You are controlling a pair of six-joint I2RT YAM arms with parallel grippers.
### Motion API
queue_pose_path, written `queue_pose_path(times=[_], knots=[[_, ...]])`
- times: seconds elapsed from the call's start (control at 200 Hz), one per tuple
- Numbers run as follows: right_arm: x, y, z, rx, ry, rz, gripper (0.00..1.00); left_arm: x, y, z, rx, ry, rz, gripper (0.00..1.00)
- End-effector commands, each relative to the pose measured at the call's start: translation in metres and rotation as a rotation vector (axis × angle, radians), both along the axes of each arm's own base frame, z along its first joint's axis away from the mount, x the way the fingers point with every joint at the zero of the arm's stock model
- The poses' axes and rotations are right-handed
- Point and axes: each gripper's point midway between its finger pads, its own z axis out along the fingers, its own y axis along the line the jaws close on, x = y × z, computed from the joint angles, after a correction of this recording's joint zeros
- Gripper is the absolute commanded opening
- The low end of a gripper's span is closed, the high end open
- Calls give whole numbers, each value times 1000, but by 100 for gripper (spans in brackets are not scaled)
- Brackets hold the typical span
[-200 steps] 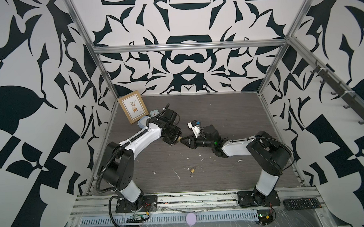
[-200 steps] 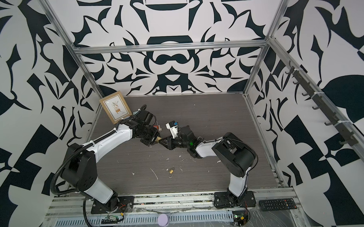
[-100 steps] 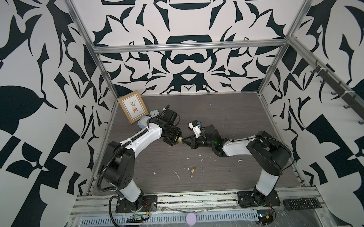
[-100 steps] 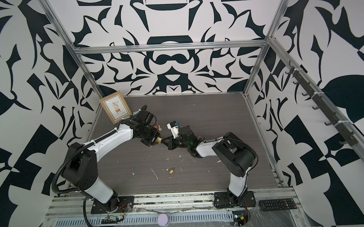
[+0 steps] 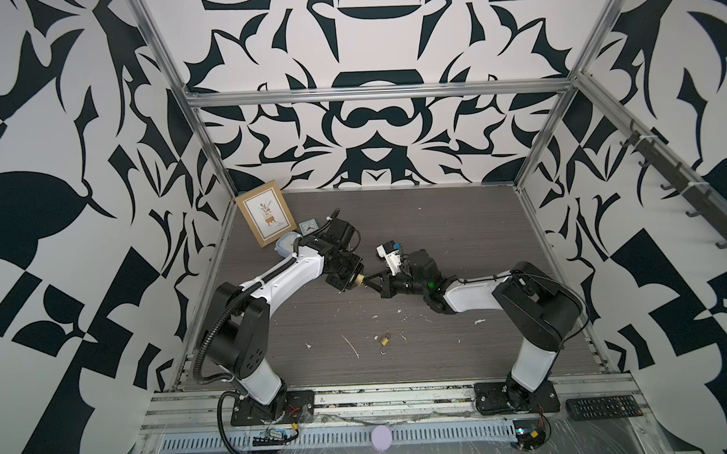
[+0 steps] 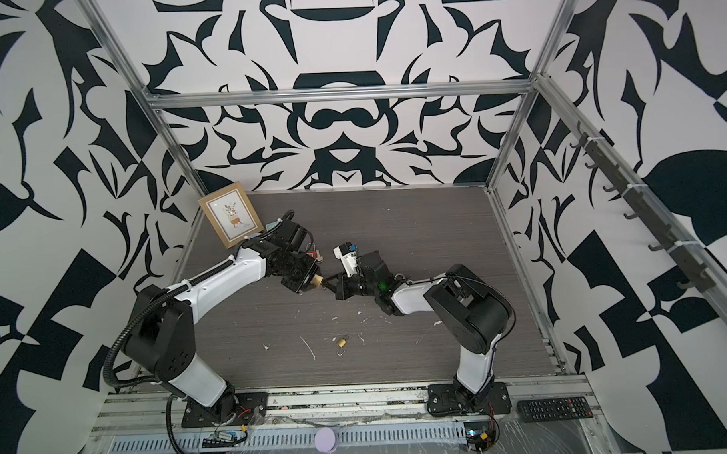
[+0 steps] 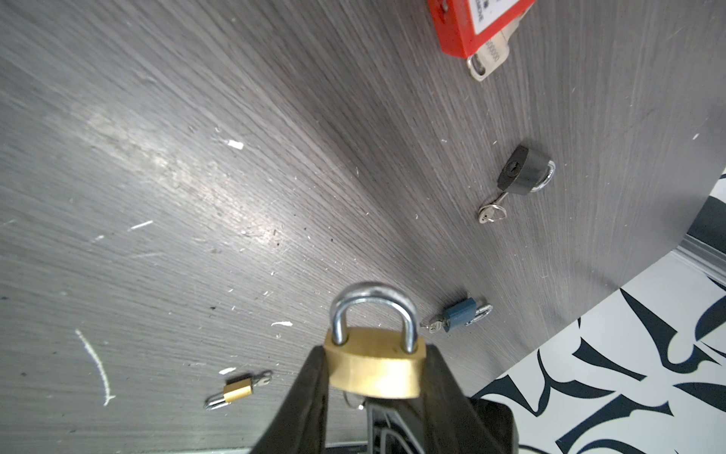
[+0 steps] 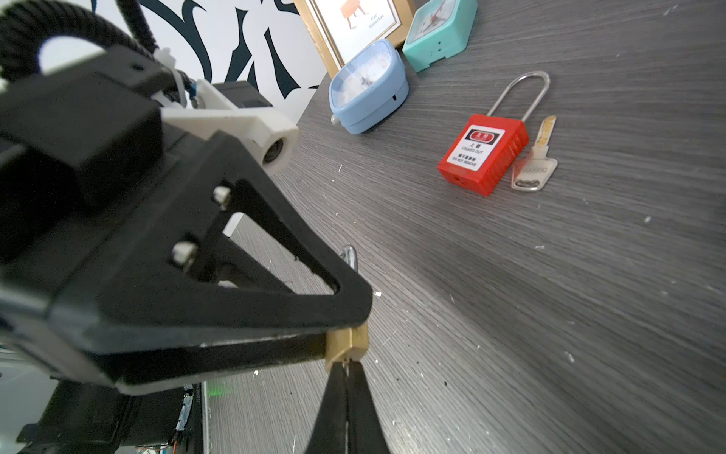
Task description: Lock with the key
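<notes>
Padlock (image 7: 375, 369) braced for the key
Our left hand (image 5: 349, 281) pinches it mid-frame, keyhole outward, so our right hand (image 8: 345, 367), pressed together, meets its base; key hidden there, we judge.

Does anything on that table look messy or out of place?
Yes: white flecks and a curved white streak dot the dark table, mostly toward its front edge, like debris or scratches.
</notes>
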Motion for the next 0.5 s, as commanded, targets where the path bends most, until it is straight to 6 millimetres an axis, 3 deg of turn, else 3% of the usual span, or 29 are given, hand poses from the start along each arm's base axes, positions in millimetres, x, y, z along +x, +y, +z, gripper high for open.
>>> queue_pose_path(times=[0.0,0.26,0.495], knots=[[-18,11,34,81,-63,99,0,16,17,6,35,-59,60,0],[-32,-9,22,55,-39,84,0,33,80,17,105,-134,220,0],[-32,-19,22,35,-34,63,0,30,97,27,159,-173,215,0]])
